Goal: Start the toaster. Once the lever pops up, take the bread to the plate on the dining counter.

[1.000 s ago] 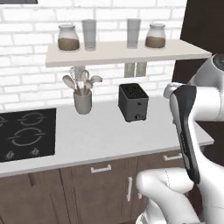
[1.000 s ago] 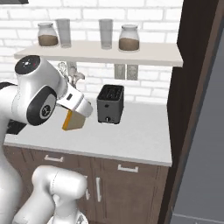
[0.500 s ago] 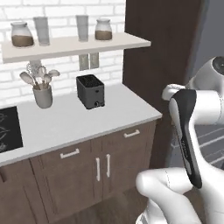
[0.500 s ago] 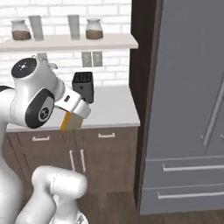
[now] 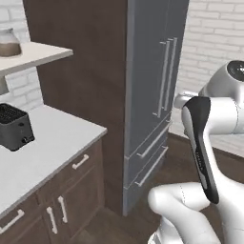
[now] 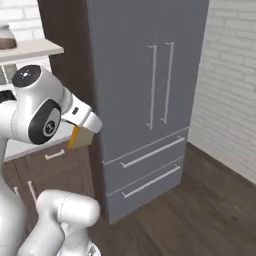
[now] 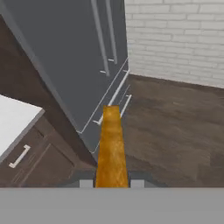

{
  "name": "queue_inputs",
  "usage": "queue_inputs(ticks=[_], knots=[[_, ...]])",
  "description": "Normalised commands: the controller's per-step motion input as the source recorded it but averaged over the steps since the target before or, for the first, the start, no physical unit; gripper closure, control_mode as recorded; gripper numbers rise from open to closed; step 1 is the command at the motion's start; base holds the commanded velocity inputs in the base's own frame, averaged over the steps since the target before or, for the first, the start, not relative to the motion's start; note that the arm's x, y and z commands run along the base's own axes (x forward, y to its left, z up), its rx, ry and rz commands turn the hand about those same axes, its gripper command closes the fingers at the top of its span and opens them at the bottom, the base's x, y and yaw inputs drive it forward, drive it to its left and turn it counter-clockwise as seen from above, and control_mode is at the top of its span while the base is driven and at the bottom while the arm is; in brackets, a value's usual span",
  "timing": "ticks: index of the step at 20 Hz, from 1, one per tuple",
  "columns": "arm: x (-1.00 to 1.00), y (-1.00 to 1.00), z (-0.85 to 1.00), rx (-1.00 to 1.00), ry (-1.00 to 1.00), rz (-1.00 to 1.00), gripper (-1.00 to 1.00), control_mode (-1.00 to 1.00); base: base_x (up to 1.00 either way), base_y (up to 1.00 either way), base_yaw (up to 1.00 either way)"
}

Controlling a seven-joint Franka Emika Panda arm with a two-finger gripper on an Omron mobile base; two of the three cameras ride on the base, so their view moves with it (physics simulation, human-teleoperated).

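So the gripper is clamping down on the bread, holding it edge-on, so in the hand view the slice is sticking straight up from between the two finger tips like an orange-tan strip. In the right base view you can catch the bread peeking out under the white hand, hanging in the air in front of the lower cabinets. Past it, the hand camera is looking down at the dark wood floor and the tall grey fridge with its long handles and two drawers. The toaster is sitting well off to the left on the white worktop, with a jar on the shelf above it.
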Motion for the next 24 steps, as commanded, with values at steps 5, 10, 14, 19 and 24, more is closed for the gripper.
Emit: queue_inputs(ticks=[5,10,14,19,24], knots=[[0.0,0.0,0.0,0.0,0.0,0.0,1.0,1.0,0.17,-0.16,-0.76],[0.0,0.0,0.0,0.0,0.0,0.0,1.0,1.0,0.79,-0.13,-0.56],[0.0,0.0,0.0,0.0,0.0,0.0,1.0,1.0,1.0,-0.09,-0.45],[0.0,0.0,0.0,0.0,0.0,0.0,1.0,1.0,1.0,-0.07,-0.42],[0.0,0.0,0.0,0.0,0.0,0.0,1.0,1.0,0.99,-0.09,-0.46]])
